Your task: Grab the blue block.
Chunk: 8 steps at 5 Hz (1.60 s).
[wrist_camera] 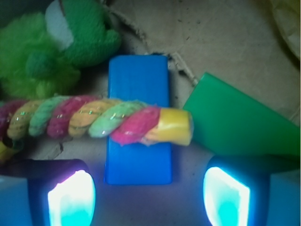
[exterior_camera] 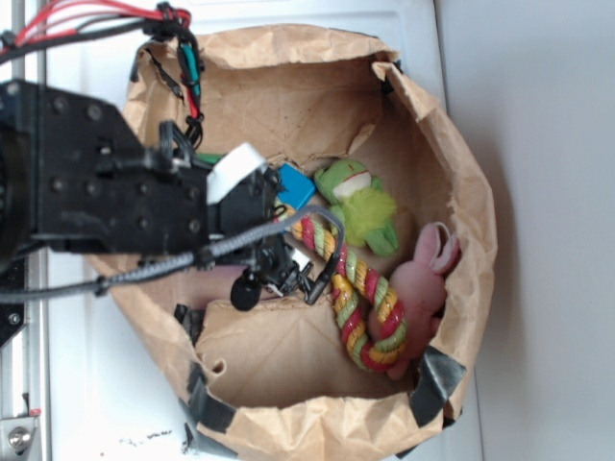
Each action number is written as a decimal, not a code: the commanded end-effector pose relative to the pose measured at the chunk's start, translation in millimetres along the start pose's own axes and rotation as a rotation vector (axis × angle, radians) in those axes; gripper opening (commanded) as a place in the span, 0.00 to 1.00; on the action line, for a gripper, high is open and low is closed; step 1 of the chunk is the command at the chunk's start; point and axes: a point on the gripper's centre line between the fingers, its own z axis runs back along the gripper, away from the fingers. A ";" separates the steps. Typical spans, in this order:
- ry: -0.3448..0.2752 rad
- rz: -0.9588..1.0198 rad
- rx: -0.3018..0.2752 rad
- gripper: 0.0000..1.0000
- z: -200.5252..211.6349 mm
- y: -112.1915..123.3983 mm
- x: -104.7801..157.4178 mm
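The black gripper (wrist_camera: 148, 197) hangs wide open with nothing held, its two glowing fingertips (wrist_camera: 70, 200) flanking the near end of the flat bright blue rectangular block (wrist_camera: 138, 77); the block lies on the floor of the crumpled brown paper bag (exterior_camera: 288, 351); a red, yellow and green braided rope toy (wrist_camera: 94, 120) crosses over its middle; a flat green rectangular block (wrist_camera: 235, 122) lies just beside it, and a fuzzy green plush toy (wrist_camera: 51, 52) sits near its far corner.
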 end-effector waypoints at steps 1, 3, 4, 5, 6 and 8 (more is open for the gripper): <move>0.002 -0.028 -0.027 1.00 3.1 -7.6 -2.1; 0.025 -0.032 -0.054 1.00 3.0 -13.5 0.4; 0.018 -0.033 -0.051 1.00 -1.1 -15.5 1.3; 0.008 -0.025 -0.042 1.00 -5.0 -19.3 3.6; -0.004 -0.021 -0.033 1.00 -9.2 -21.2 5.3; -0.032 -0.027 -0.031 1.00 -12.8 -18.9 5.4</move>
